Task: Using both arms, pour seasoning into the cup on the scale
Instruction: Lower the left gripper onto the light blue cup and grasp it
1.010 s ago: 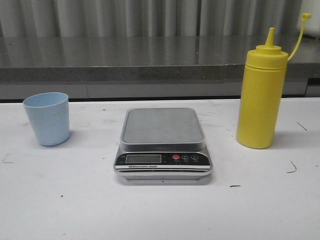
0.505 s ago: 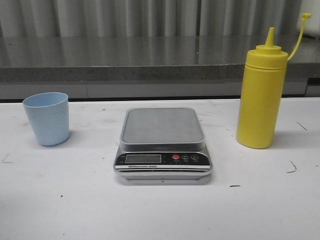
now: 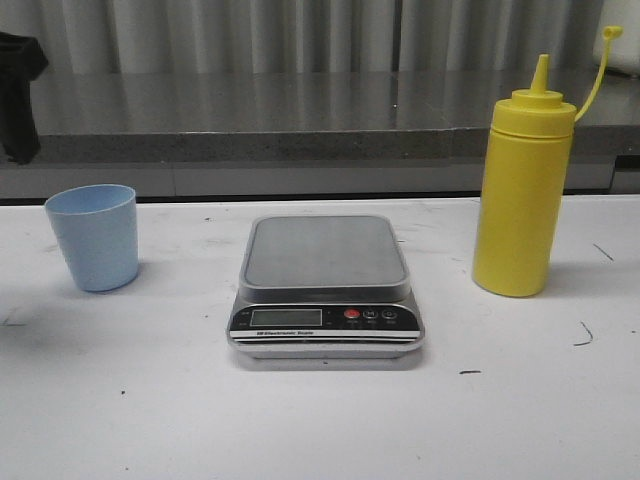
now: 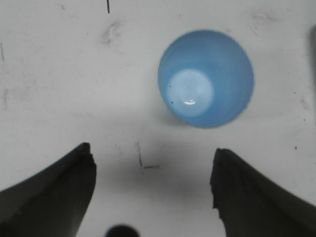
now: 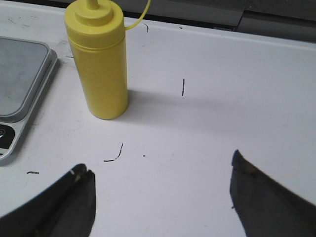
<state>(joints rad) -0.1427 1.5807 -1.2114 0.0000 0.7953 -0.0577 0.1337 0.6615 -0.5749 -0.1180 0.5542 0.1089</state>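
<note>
Since a moment ago my left arm has come into the front view as a dark shape at the upper left edge, above the cup [image 3: 92, 237]; nothing else on the table [image 3: 320, 420] has shifted. From the left wrist camera I look straight down into the empty cup, and the left gripper [image 4: 153, 190] hangs above it with its jaws spread wide, the cup lying off-centre ahead of them. My right gripper [image 5: 160, 192] is open even wider and holds nothing, with the seasoning [image 5: 98, 59] standing upright, cap off and tethered, near the scale [image 3: 325, 285] whose platform is bare. I judge the step in hand is picking up the cup, so I should bring the jaws over its near rim first, descend with one finger inside and one outside, close gently so the light plastic neither tips nor squirts out, then place it squarely on the platform.
</note>
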